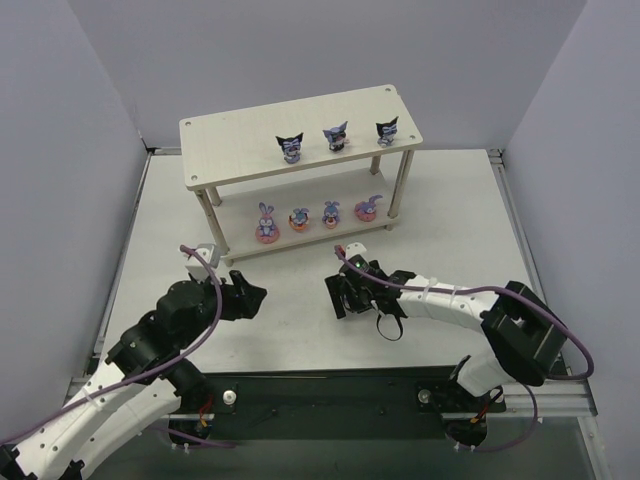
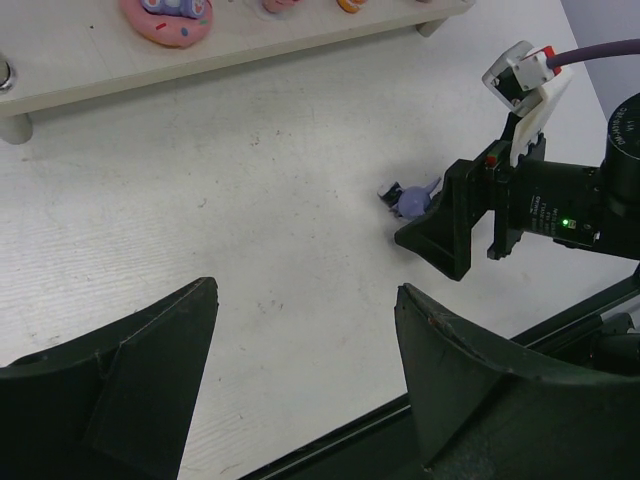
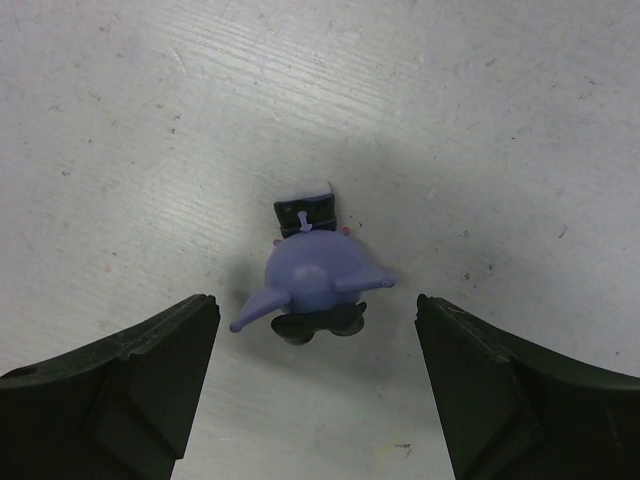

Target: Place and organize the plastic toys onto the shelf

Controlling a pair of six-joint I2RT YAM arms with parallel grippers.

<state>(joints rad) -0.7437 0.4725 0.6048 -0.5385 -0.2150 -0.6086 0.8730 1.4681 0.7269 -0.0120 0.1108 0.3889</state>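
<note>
The beige two-tier shelf stands at the back. Three dark pointed-ear figures stand on its top board. Four small figures, two of them purple-blue bunnies on pink bases, stand in a row on its lower board. One more dark-and-purple figure lies on the table, also visible in the left wrist view. My right gripper is open and points down over this figure, one finger on each side, not touching it. It hides the figure in the top view. My left gripper is open and empty, raised over the table left of it.
The shelf's lower board and front leg are just ahead of my left gripper. The right arm's wrist and cable sit close on its right. Grey walls enclose the white table on three sides.
</note>
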